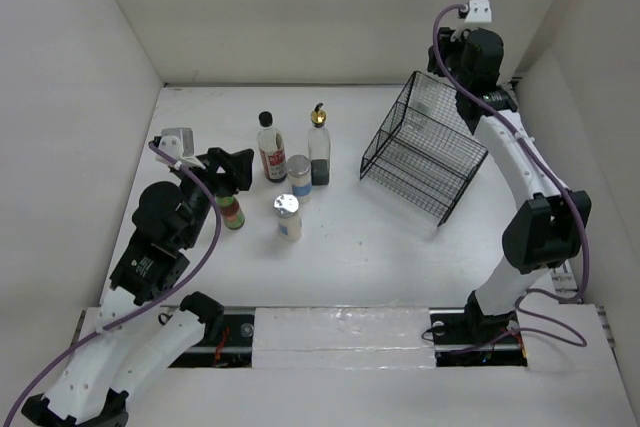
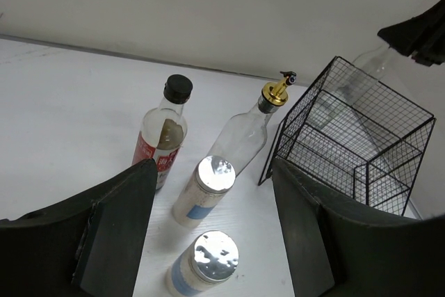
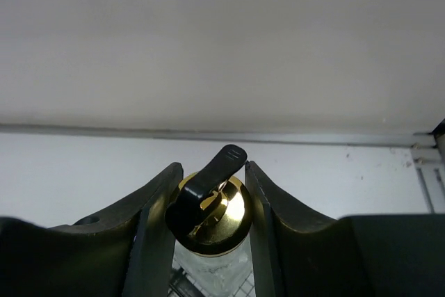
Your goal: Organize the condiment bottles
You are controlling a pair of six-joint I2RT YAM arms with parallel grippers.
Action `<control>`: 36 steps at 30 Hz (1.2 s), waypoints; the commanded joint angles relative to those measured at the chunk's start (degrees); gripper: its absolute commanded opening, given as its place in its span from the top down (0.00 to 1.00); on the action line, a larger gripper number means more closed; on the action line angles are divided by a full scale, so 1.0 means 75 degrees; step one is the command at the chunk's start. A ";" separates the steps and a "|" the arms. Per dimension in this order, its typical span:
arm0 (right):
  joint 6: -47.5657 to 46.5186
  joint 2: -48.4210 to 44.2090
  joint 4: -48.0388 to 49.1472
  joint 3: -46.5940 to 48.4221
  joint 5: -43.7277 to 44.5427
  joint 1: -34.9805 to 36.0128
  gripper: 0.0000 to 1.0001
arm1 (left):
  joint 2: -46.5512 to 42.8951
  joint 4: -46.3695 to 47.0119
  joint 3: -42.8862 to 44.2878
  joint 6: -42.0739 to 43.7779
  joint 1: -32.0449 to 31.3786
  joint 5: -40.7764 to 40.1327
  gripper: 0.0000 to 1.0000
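Note:
On the table stand a black-capped red-labelled bottle (image 1: 270, 150) (image 2: 161, 140), a clear bottle with a gold pourer (image 1: 319, 148) (image 2: 247, 133), two silver-lidded jars (image 1: 298, 176) (image 1: 287, 215) (image 2: 206, 189) (image 2: 204, 263) and a small green-capped bottle (image 1: 233, 211). My left gripper (image 1: 238, 169) (image 2: 214, 166) hangs high above the green-capped bottle, jaws apart, with nothing between them. The green-capped bottle is hidden in the left wrist view. My right gripper (image 1: 468, 85) (image 3: 208, 206) is shut on the gold pourer of a second clear bottle (image 3: 212, 213) (image 2: 361, 67), held over the back of the basket.
A black wire basket (image 1: 422, 147) (image 2: 361, 144) stands tilted at the right of the bottles. White walls close in the table on the left, back and right. The arm bases sit at the near edge.

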 commanded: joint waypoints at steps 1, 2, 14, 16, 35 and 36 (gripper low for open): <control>0.0296 -0.0326 0.1614 -0.0232 -0.0186 -0.0051 0.90 | 0.0011 0.0435 -0.0038 0.0082 0.0016 0.0022 0.37; 0.0378 -0.0326 0.1696 -0.0523 -0.0186 -0.0051 0.90 | 0.0011 0.0435 -0.0038 0.0082 0.0016 0.0022 0.37; 0.0519 -0.0396 0.2025 -0.1393 -0.0256 -0.0051 0.60 | -0.0059 0.0435 -0.0038 0.0082 0.0016 0.0022 0.37; 0.0519 -0.0477 0.2025 -0.1393 -0.0256 -0.0051 0.45 | -0.0059 0.0435 -0.0038 0.0082 0.0016 0.0022 0.37; -0.0090 -0.2083 0.1169 -0.1650 -0.3170 0.1025 0.87 | -0.0059 0.0435 -0.0038 0.0082 0.0016 0.0022 0.37; -0.0195 -0.2083 0.1169 -0.1860 -0.3313 0.1178 0.87 | -0.0059 0.0435 -0.0038 0.0082 0.0016 0.0022 0.37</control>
